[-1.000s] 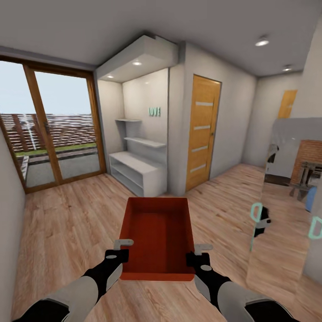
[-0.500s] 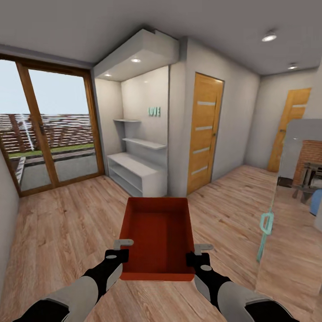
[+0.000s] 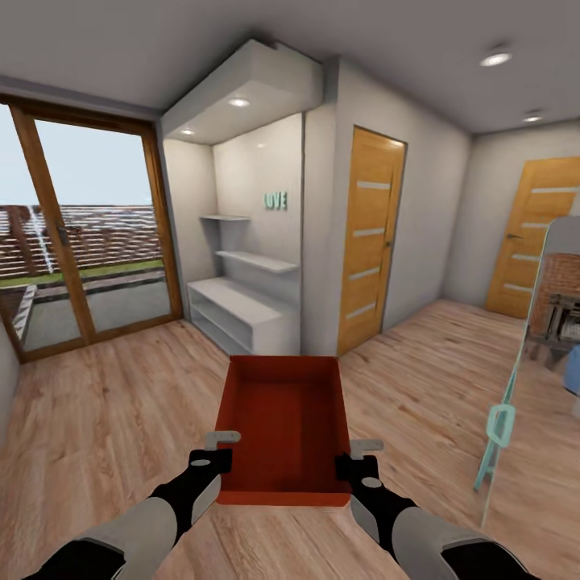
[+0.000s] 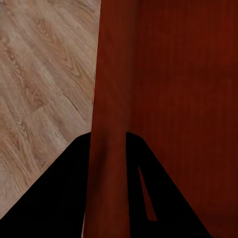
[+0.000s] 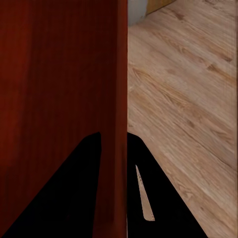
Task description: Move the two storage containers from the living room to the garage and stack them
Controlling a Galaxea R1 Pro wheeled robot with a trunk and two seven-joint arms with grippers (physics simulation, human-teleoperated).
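I hold one orange-red storage container (image 3: 282, 419) low in front of me, lidless and empty, over the living room's light wood planks (image 3: 121, 403). My left gripper (image 3: 211, 461) is shut on its left wall near the close corner, and my right gripper (image 3: 356, 466) is shut on its right wall. In the left wrist view the red wall (image 4: 109, 89) runs between the black fingers (image 4: 59, 198). The right wrist view likewise shows the wall (image 5: 111, 74) pinched between the fingers (image 5: 74, 198). The garage is out of view.
A white shelf alcove (image 3: 242, 314) stands ahead, with a honey-wood door (image 3: 366, 238) beside it and another door (image 3: 536, 234) at the far right. Wood-framed glass doors (image 3: 80, 242) fill the left wall. A mirrored panel with a teal handle (image 3: 499, 424) stands close at right, brick fireplace (image 3: 560, 282) reflected in it.
The whole view has shifted: the glass doors slid left and the far right door came further into sight. The container and both grippers keep their place in the picture.
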